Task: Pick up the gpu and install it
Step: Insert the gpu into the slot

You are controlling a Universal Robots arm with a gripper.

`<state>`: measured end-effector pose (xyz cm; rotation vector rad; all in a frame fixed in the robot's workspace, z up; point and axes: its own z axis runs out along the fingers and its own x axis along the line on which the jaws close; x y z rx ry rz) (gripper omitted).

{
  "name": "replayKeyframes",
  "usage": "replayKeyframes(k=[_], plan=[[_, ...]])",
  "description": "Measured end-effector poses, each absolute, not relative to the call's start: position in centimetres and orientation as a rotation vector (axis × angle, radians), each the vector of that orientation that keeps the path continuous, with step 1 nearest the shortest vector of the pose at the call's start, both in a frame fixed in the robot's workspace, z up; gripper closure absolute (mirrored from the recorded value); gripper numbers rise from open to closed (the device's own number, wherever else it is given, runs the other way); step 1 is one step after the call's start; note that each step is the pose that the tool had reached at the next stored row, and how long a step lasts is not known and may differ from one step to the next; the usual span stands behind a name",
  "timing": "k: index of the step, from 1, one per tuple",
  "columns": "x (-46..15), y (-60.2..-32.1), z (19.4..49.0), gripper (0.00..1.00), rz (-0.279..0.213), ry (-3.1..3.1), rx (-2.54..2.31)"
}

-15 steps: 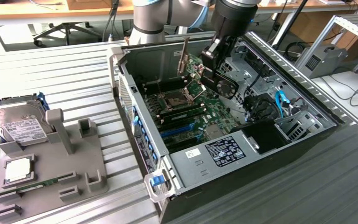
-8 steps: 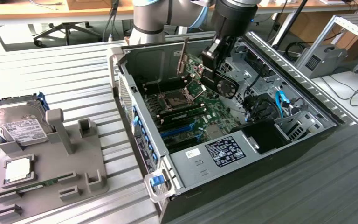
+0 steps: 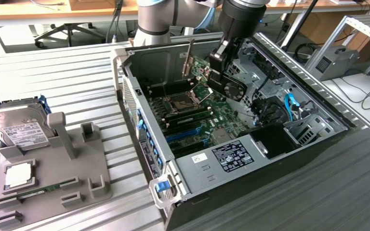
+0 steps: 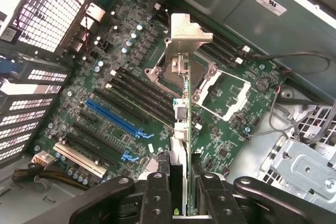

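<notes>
The jaws were clenched on the gpu (image 3: 203, 74) (image 4: 181, 116), gripping the card edge-on with its silver bracket (image 4: 185, 35) at the far end from them. The card hung inside the open computer case (image 3: 194, 168), over the motherboard (image 4: 131, 77) (image 3: 218, 121). In the wrist view it crossed the rows of black slots, with the blue slot (image 4: 113, 119) off to one side and the open CPU socket (image 4: 220, 90) beside the bracket. Whether the card touched the board could not be told.

The case lay on its side on a slatted metal worktop (image 3: 56, 77), its walls close around the arm. At the exterior view's left, well apart from the case, a grey fixture (image 3: 85, 185) carried a hard drive (image 3: 18, 130). Behind the worktop stood desks and a chair base (image 3: 63, 31).
</notes>
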<state>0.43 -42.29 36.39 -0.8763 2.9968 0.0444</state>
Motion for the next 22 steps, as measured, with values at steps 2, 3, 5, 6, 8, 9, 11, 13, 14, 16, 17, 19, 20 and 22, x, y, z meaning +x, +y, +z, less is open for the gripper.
replayKeyframes(k=[2,3,5,6,8,9,11,13,14,16,17,19,20,22], plan=[[0.42,-42.29,36.40,0.74,0.044,2.995,-0.882],[0.43,-42.29,36.39,0.74,0.044,2.994,-0.886],[0.43,-42.29,36.39,0.74,0.045,2.992,-0.893],[0.43,-42.29,36.39,0.74,0.045,2.991,-0.897],[0.43,-42.29,36.39,0.74,0.045,2.989,-0.904],[0.42,-42.29,36.39,0.74,0.045,2.987,-0.909],[0.42,-42.29,36.39,0.74,0.045,2.985,-0.916],[0.43,-42.29,36.39,0.74,0.045,2.983,-0.924],[0.43,-42.29,36.39,0.74,0.045,2.982,-0.927],[0.43,-42.29,36.39,0.74,0.045,2.980,-0.934],[0.43,-42.29,36.39,0.74,0.045,2.979,-0.937],[0.43,-42.29,36.39,0.74,0.045,2.977,-0.944],[0.42,-42.29,36.39,0.74,0.045,2.976,-0.948],[0.42,-42.29,36.39,0.74,0.045,2.973,-0.957]])
